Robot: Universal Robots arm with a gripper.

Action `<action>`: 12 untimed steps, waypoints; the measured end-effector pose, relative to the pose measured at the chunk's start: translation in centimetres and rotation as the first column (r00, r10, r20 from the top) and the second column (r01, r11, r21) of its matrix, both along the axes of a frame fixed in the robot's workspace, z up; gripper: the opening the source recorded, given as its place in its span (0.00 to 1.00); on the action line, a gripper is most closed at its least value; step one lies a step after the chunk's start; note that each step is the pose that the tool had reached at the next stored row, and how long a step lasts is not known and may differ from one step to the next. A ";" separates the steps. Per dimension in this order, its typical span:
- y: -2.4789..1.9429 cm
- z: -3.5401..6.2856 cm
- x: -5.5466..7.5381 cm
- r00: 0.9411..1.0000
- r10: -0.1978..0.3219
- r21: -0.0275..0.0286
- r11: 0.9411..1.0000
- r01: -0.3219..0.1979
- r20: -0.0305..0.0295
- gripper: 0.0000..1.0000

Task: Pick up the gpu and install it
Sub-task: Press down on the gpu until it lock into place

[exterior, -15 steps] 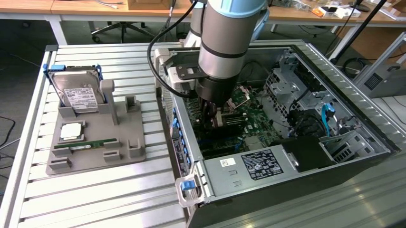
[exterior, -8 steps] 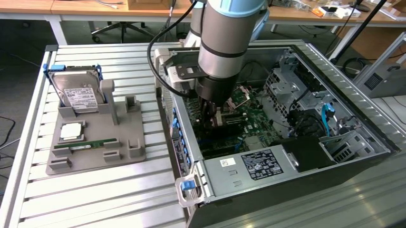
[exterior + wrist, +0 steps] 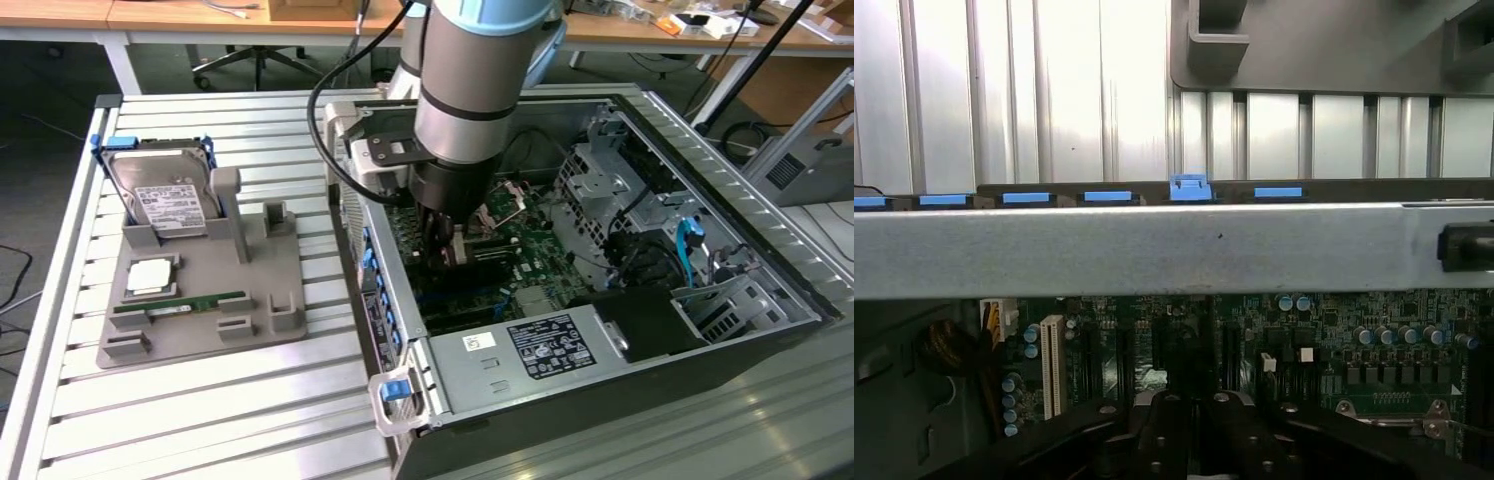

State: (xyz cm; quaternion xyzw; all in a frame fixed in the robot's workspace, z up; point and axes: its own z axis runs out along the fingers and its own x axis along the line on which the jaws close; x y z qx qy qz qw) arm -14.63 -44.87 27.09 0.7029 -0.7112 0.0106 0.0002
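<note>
My gripper (image 3: 451, 248) reaches down into the open computer case (image 3: 727, 175), over the green motherboard (image 3: 541, 255). Its fingers are shut on the top edge of the gpu (image 3: 470, 278), a thin dark card standing on edge just above the board's slots. In the wrist view the black fingers (image 3: 1154, 440) meet at my gripper (image 3: 1187, 450), and a dark strip of the card (image 3: 1184, 360) runs from them towards the case wall (image 3: 1154, 250). The white expansion slot (image 3: 1052, 365) lies beside it. Whether the card is seated in a slot I cannot tell.
A grey holder tray (image 3: 200, 335) sits on the slatted table at the exterior view's left, carrying a hard drive (image 3: 160, 195), a silver chip (image 3: 150, 275) and a green memory stick (image 3: 180, 303). A power supply (image 3: 534, 350) and drive cages (image 3: 607, 175) crowd the case interior.
</note>
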 end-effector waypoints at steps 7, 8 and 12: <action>0.00 0.69 0.0 1.000 0.000 0.000 1.000 0.000 0.001 0.11; -0.01 0.70 0.0 1.000 0.000 0.001 1.000 0.000 0.000 0.11; -0.01 2.05 0.0 1.000 0.000 0.002 1.000 0.000 0.000 0.11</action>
